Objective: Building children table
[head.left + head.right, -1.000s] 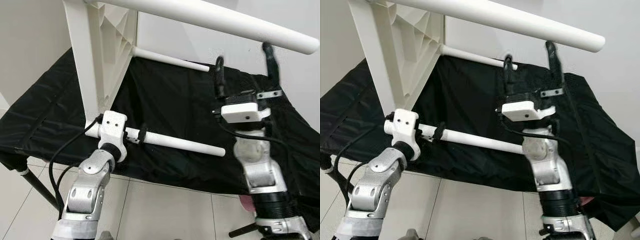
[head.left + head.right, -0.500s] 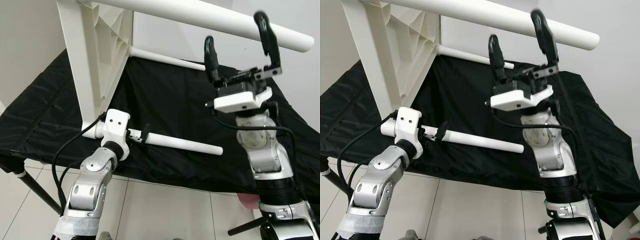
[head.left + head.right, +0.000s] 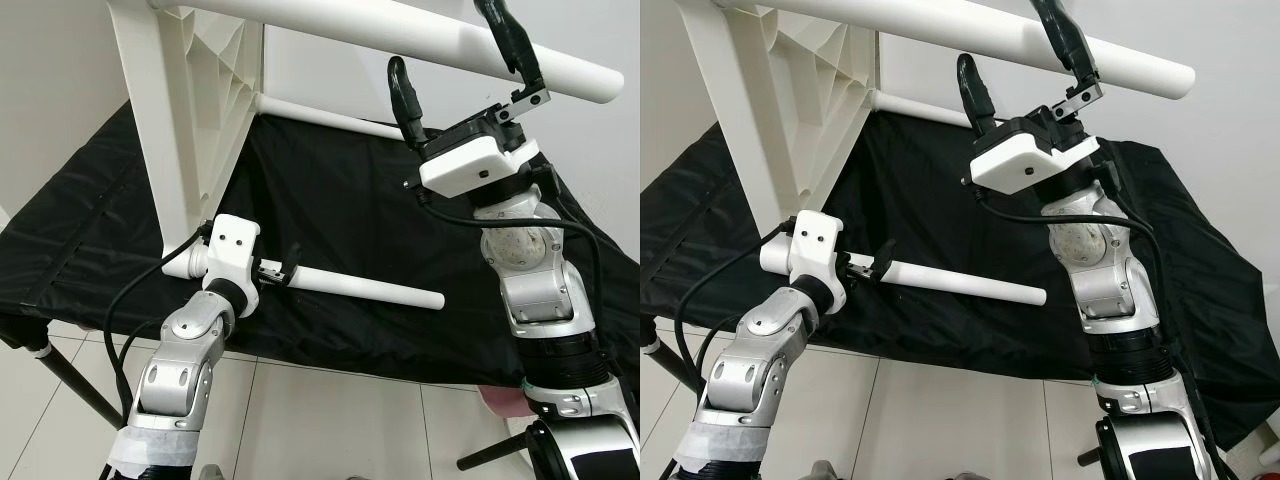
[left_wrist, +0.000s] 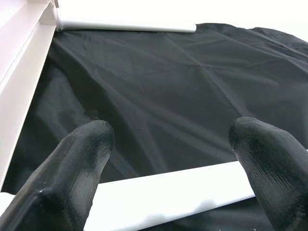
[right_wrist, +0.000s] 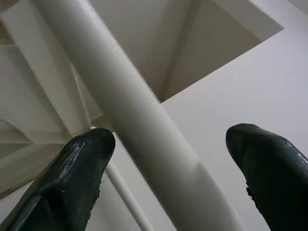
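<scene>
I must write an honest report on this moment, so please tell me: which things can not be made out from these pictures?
- Upper table leg: its joint with the white tabletop is cut off by the top edge of both eye views.
- Lower table leg: its socket end is hidden behind the left gripper.
- Right gripper: whether a finger touches the upper leg cannot be told.

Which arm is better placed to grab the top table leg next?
Right. The right gripper is raised with fingers open on either side of the top leg, seen between them in the right wrist view. The left gripper sits low at the lower leg.
</scene>
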Controlling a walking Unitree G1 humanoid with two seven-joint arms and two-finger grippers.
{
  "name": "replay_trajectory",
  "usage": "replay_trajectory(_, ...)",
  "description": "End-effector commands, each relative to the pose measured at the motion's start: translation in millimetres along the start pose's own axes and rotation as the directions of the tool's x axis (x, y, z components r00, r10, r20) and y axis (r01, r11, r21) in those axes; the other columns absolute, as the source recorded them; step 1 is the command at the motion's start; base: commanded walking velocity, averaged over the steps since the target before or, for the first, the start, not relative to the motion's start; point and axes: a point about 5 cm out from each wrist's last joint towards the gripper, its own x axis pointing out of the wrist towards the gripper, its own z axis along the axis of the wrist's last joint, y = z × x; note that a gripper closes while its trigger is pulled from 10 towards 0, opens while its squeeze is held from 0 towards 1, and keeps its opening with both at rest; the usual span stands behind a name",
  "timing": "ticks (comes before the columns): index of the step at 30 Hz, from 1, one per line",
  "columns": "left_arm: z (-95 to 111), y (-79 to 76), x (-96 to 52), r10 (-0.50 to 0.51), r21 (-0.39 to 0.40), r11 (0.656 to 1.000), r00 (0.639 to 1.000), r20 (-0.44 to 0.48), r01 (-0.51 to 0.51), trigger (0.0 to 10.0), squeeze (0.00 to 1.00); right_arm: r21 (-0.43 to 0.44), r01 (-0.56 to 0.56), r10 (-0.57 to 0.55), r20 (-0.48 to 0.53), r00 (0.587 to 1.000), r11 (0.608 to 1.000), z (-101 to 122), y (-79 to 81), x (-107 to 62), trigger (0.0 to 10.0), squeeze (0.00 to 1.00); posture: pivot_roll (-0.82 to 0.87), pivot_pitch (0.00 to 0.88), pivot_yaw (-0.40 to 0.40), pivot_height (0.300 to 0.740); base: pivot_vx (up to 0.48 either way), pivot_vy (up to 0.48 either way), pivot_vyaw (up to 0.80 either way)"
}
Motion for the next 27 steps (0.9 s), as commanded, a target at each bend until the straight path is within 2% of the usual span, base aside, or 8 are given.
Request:
replay_trajectory(1,1.2,-0.9,3.4,-0.002,-0.002,1.0,1.0,-0.003,0.002,10.0,0.0,-0.046,-0.066,0.066,0.013,0.998,0.997,0.9,-7.9,14.2,10.0,0.0,-0.03,0.0,-0.056,0.74,0.0,0.0,0.0)
replay_trajectory(2,2.5,-0.9,4.6,-0.005,0.0,1.0,1.0,0.001,0.005,10.0,0.0,-0.066,-0.121,0.122,0.008,0.992,0.99,0.6,-9.1,21.4,10.0,0.0,-0.03,0.0,-0.056,0.74,0.0,0.0,0.0)
replay_trajectory(5,3.8,-0.8,6.2,-0.011,0.003,1.0,1.0,0.006,0.011,10.0,0.0,-0.094,-0.187,0.189,0.008,0.982,0.978,0.2,-9.3,28.4,10.0,0.0,-0.03,0.0,-0.048,0.74,0.0,0.0,0.0)
replay_trajectory(10,4.2,-0.9,6.6,-0.013,0.004,1.0,1.0,0.008,0.013,10.0,0.0,-0.106,-0.235,0.237,0.003,0.972,0.966,-1.2,-8.4,30.8,10.0,0.0,-0.04,0.0,-0.05,0.74,0.0,0.0,0.0)
replay_trajectory(15,4.3,-1.8,7.1,-0.014,0.003,1.0,1.0,0.009,0.014,10.0,0.0,-0.138,-0.308,0.308,-0.023,0.951,0.941,-4.5,-5.2,36.6,10.0,0.0,-0.04,0.0,-0.051,0.74,0.0,0.0,0.0)
replay_trajectory(17,4.5,-2.4,7.2,-0.017,0.003,1.0,1.0,0.009,0.017,10.0,0.0,-0.137,-0.366,0.362,-0.053,0.931,0.921,-4.6,-1.1,40.1,10.0,0.0,-0.04,0.0,-0.051,0.74,0.0,0.0,0.0)
replay_trajectory(26,3.9,-0.6,4.7,-0.012,0.006,1.0,1.0,0.005,0.012,10.0,0.0,-0.109,-0.375,0.362,-0.122,0.924,0.921,-3.8,2.4,45.9,10.0,0.0,-0.03,0.0,-0.054,0.74,0.0,0.0,0.0)
replay_trajectory(27,2.1,-1.0,4.3,-0.01,0.002,1.0,1.0,-0.004,0.01,10.0,0.0,-0.097,-0.347,0.331,-0.151,0.932,0.933,-5.3,1.4,47.9,4.3,0.0,-0.03,0.0,-0.053,0.74,0.0,0.0,0.0)
